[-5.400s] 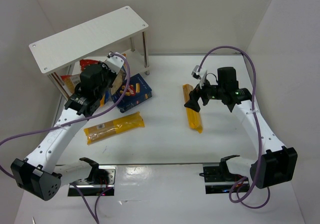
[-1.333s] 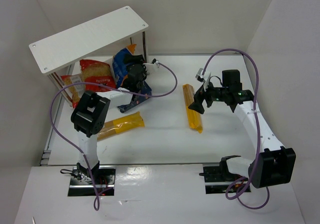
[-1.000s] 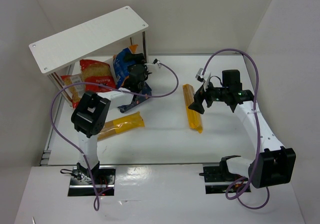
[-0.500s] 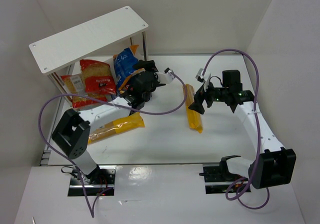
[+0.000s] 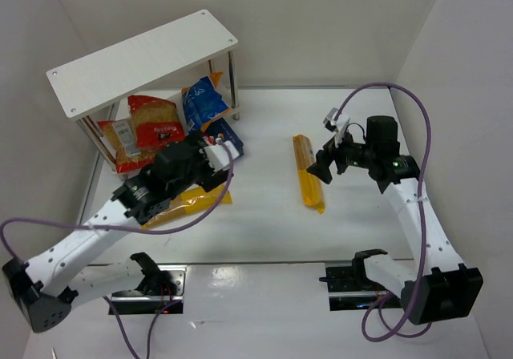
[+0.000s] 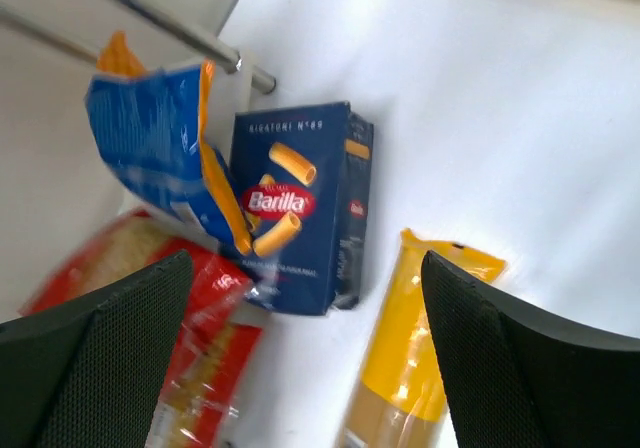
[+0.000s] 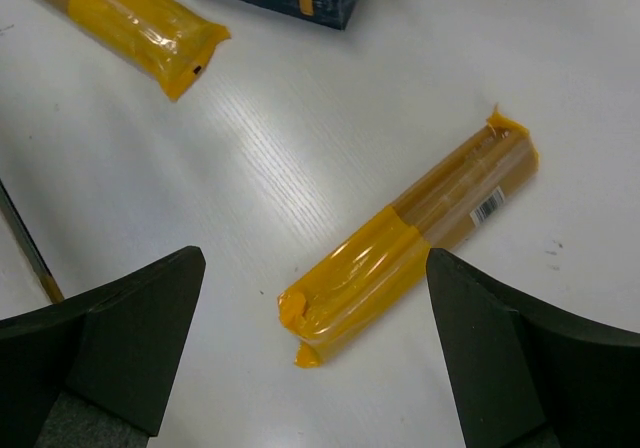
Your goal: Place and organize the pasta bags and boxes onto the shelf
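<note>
The white two-tier shelf (image 5: 136, 66) stands at the far left, its long boards carried on thin silver legs. Under its top board, at the right end, a crinkly blue bag (image 5: 200, 102) with an orange end stands leaning. Left of it a red-and-clear bag (image 5: 154, 125) shows yellow pasta. A second red-edged pack (image 5: 120, 139) with a white label leans further left. The dark-blue pasta box (image 6: 295, 208) lies flat on the table just beside the shelf's right legs, red oval logo and tube pasta facing up, with the blue bag overlapping one long edge. One long yellow-orange bag (image 7: 120, 18) lies flat on the near side of the box. The other long bag (image 5: 308, 172) lies well apart to the right, running near to far.
</note>
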